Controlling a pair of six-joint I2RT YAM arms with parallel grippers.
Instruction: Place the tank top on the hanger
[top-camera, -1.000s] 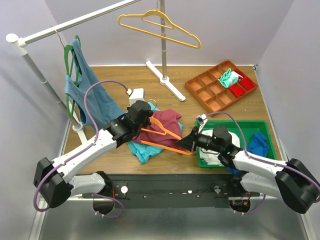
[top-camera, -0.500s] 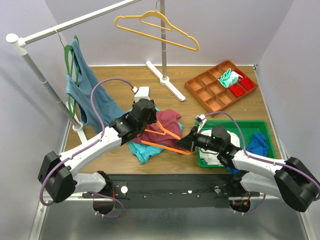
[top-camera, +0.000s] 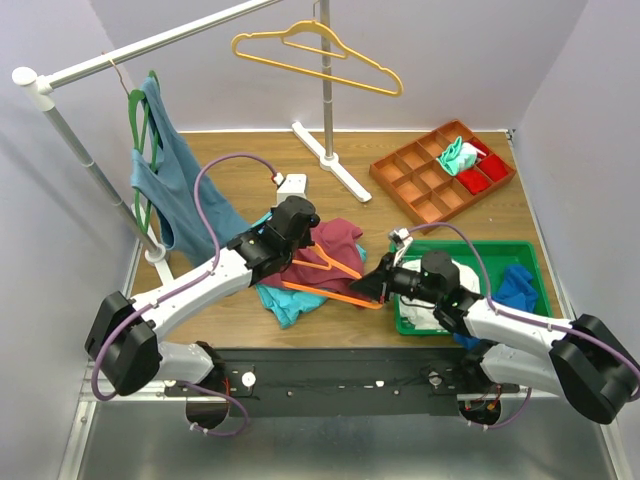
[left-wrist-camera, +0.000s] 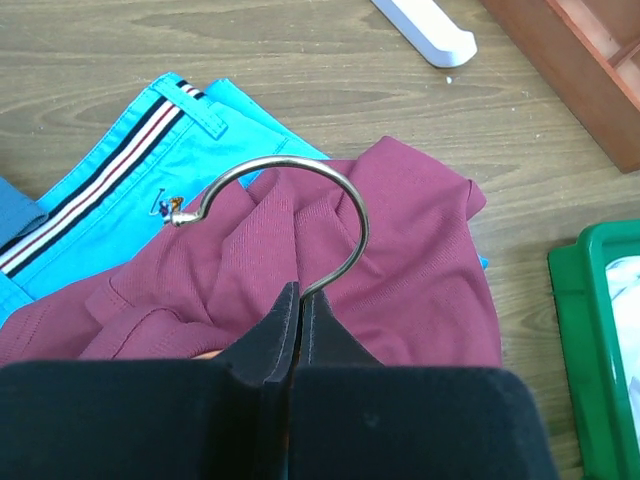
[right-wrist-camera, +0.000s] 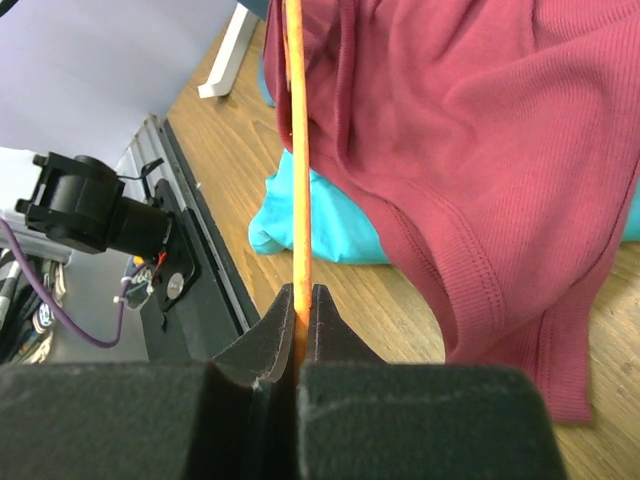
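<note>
1 tank top (top-camera: 342, 238) lies bunched at frame centre, beneath the hanger (top-camera: 330, 294), whose long axis runs from upper left to lower right across it. The left gripper (left-wrist-camera: 298, 300) is clamped on the hanger's hook, right over the cloth. The right gripper (right-wrist-camera: 302, 300) pinches its lower-right end, beside the hem. Underneath, a turquoise garment (top-camera: 285, 302) rests on the wooden table (top-camera: 380, 215), a green bin (top-camera: 500, 246) at right.

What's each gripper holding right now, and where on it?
Both hold the hanger: left gripper pinches the metal hook's stem, right gripper pinches the orange bar near its end.
</note>
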